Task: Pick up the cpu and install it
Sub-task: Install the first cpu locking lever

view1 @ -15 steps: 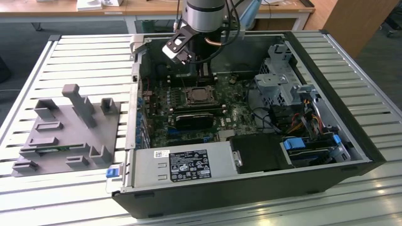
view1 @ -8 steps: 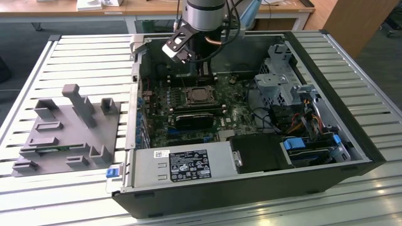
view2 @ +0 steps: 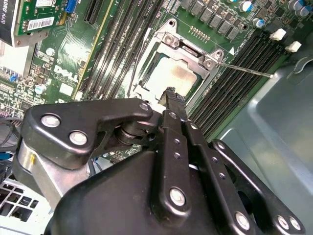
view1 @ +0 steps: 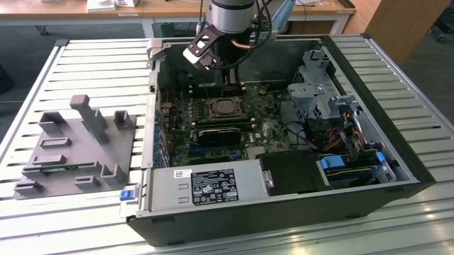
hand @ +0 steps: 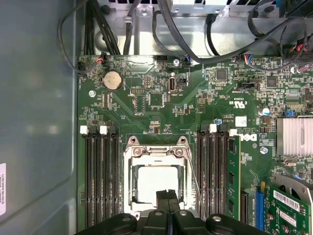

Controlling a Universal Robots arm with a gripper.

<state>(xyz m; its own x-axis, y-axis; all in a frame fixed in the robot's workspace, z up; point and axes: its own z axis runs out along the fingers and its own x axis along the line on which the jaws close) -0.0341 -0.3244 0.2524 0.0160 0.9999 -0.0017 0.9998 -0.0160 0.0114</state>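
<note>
Fingers [hand: 162,198] pressed together, the gripper [hand: 167,195] hovers above the cpu [view1: 225,108] in its socket [hand: 131,166], at twelve o'clock from it in the exterior view.

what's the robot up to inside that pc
A robot arm is reaching into an open computer case. Its gripper hangs just over the motherboard's processor socket, jaws shut together with nothing visible between them. The cpu lies in that socket, not in the gripper.
</note>
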